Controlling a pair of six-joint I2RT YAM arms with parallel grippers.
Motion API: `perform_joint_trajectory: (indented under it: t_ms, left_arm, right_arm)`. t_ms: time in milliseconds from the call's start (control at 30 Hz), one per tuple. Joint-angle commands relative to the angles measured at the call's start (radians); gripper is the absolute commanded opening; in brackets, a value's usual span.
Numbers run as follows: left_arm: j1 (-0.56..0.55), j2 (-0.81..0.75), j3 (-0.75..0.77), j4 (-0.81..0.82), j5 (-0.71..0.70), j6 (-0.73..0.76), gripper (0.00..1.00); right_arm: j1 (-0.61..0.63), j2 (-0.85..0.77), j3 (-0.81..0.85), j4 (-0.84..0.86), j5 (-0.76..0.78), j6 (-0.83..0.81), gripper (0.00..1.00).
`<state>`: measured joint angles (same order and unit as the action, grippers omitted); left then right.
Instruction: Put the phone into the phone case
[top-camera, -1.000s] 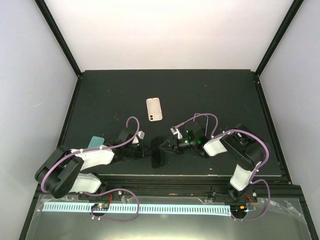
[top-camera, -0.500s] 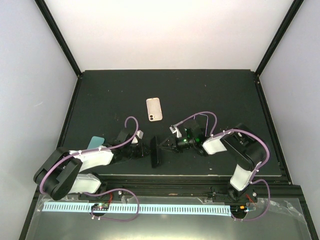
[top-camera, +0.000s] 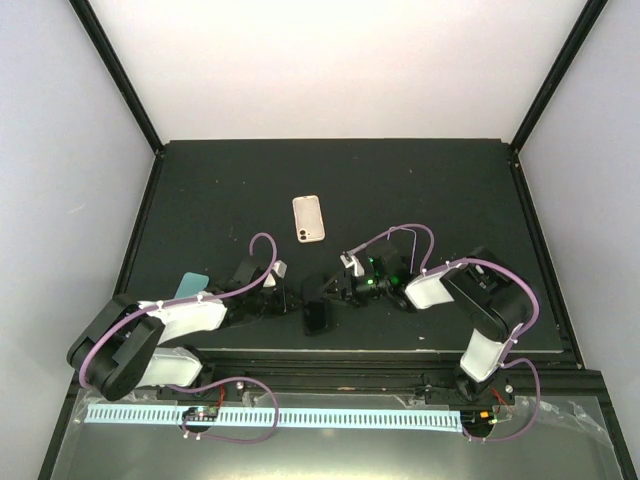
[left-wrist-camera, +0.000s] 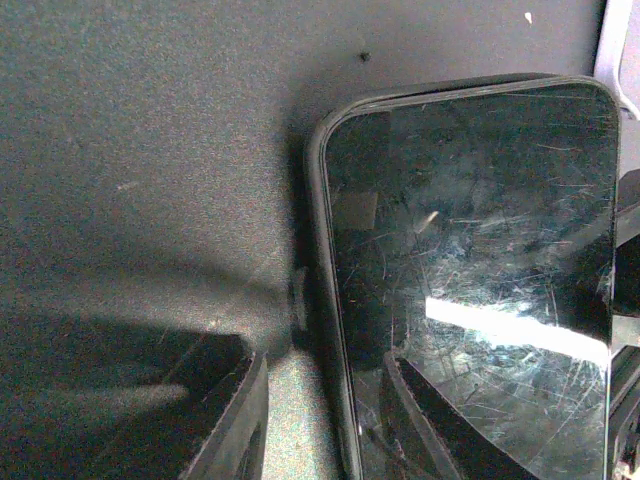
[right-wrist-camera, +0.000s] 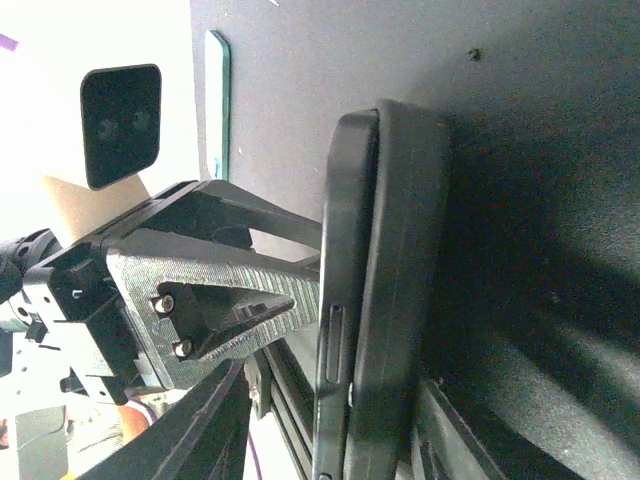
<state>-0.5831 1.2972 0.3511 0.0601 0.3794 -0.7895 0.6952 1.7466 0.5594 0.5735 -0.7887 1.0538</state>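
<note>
Fingers (left-wrist-camera: 225, 420) of the left pincer (left-wrist-camera: 322, 400) stand apart astride one long edge of the phone (left-wrist-camera: 470, 280). One finger is on the tabletop (left-wrist-camera: 150, 150) side and the other is over the scratched glass, clamped on nothing. The phone lies between the two arms, near the front of the tabletop, inside the black case (right-wrist-camera: 400, 250). Seen from the left wrist, the case rim wraps the phone's corner. Seen from the right wrist, the phone's side stands proud of the case along one long edge. Further right, the right pincer (right-wrist-camera: 335, 435) straddles the end of phone and case, its fingers apart with a gap showing on the screen side. Seating looks only half done. The next move likely calls for pressing the proud edge down while the case is steadied.
</note>
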Motion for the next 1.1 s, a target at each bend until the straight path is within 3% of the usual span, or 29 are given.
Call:
perform_joint_trajectory:
  t_ms: [0, 267, 367, 467, 533, 667, 767, 900, 1067]
  left_arm:
    - [-0.003, 0.016, -0.003, -0.062, -0.041, -0.004, 0.33]
    - [-0.004, 0.019, -0.004, -0.064, -0.042, -0.004, 0.34]
    - [-0.004, 0.021, -0.004, -0.063, -0.045, -0.002, 0.34]
    - [-0.004, 0.028, -0.003, -0.061, -0.044, -0.002, 0.34]
    - [-0.004, 0.027, -0.003, -0.06, -0.041, -0.005, 0.34]
    - [0.003, 0.0, 0.001, -0.065, 0.0, -0.007, 0.38]
    - [0.027, -0.079, -0.028, -0.033, 0.084, -0.024, 0.43]
    - [0.06, -0.212, -0.058, -0.021, 0.174, -0.041, 0.59]
    - [0.093, -0.362, -0.068, -0.01, 0.299, -0.046, 0.67]
  right_arm:
    - [0.008, -0.013, 0.01, 0.017, -0.005, -0.009, 0.44]
    - [0.008, -0.024, 0.013, -0.036, 0.03, -0.035, 0.04]
    - [0.008, -0.027, 0.011, -0.049, 0.04, -0.045, 0.04]
    - [0.007, -0.028, 0.018, -0.067, 0.042, -0.056, 0.19]
    - [0.009, -0.026, 0.027, -0.082, 0.04, -0.066, 0.22]
    - [0.007, -0.04, 0.046, -0.131, 0.054, -0.101, 0.06]
    - [0.006, -0.11, 0.025, -0.111, 0.073, -0.1, 0.04]
    - [0.003, -0.211, 0.009, -0.101, 0.046, -0.093, 0.04]
    - [0.003, -0.333, -0.025, -0.047, -0.005, -0.063, 0.04]
